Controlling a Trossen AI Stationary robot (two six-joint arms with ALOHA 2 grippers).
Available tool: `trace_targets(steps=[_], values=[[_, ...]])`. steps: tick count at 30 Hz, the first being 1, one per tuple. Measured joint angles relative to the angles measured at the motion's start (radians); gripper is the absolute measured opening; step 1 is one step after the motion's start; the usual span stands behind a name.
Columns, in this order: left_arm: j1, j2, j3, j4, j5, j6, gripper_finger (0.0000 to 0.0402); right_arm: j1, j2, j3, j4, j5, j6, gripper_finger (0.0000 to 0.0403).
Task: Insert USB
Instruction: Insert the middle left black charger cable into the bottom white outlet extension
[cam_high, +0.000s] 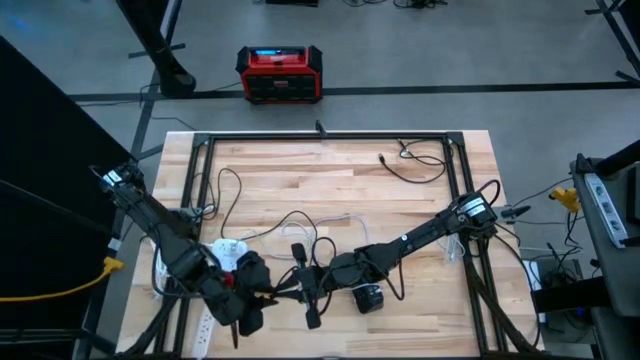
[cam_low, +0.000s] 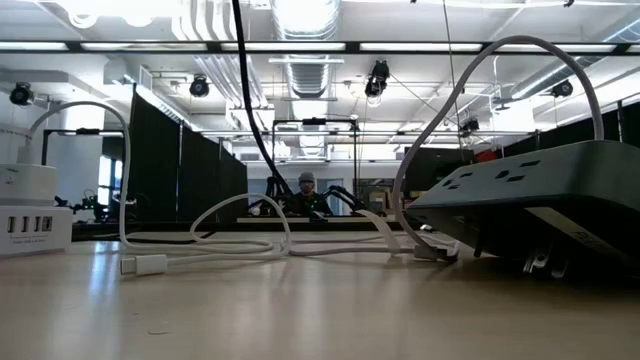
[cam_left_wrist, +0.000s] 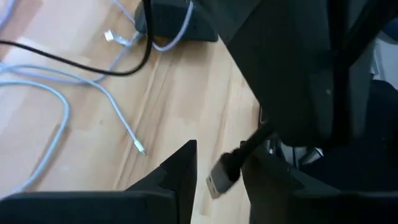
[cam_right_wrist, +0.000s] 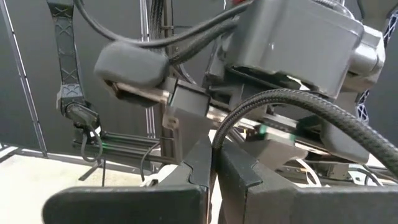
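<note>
On the wooden desk (cam_high: 330, 170), seen from above, the left end effector (cam_high: 243, 297) sits at about seven o'clock, near the front edge, beside a white power strip (cam_high: 205, 325) and a white charging hub (cam_high: 228, 248). In its wrist view the USB plug (cam_left_wrist: 219, 179) lies between its two dark fingers (cam_left_wrist: 177, 171), metal tip leading; the plug's long axis slants from the dark cable (cam_left_wrist: 254, 140) behind it down to the silver tip. The jaws are narrow, part open around the plug's dark body. Loose white cables (cam_left_wrist: 59, 93) trail over the wood beyond it, one ending in a small connector (cam_left_wrist: 140, 148). Moving toward six o'clock, the right end effector (cam_high: 312, 285) meets the left one near the desk's front centre; its fingers (cam_right_wrist: 205, 165) are pressed shut, pinching a braided black cable (cam_right_wrist: 292, 106) that arcs up between them. A dark multi-outlet block (cam_low: 540, 200) lies tilted in the low view. Off the desk at twelve o'clock stands a red and black box (cam_high: 280, 73) on the floor; no writing on anything can be read.
</note>
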Motion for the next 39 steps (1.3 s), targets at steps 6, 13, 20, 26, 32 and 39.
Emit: trace_targets(steps=[6,13,20,26,32,39], values=[[0.009,-0.017,0.000,0.000,0.040,-0.020,0.0092,0.000,0.000,0.000,-0.017,0.000,0.000,0.0002],[0.012,-0.022,0.000,-0.002,0.040,-0.021,0.0072,0.000,0.000,0.000,-0.018,0.000,0.001,0.0002],[0.030,-0.022,0.000,-0.008,0.047,-0.028,0.0068,0.002,0.000,0.000,-0.017,0.000,0.000,0.0002],[0.042,-0.022,0.000,-0.020,0.048,-0.028,0.0066,0.002,0.000,0.000,-0.019,0.001,0.000,0.0002],[0.042,-0.022,0.000,-0.029,0.066,-0.025,0.0063,0.002,0.000,0.000,-0.018,0.000,-0.001,0.0002],[0.043,-0.022,0.002,-0.041,0.065,-0.023,0.0010,0.001,0.000,0.000,-0.020,0.005,-0.002,0.0002]])
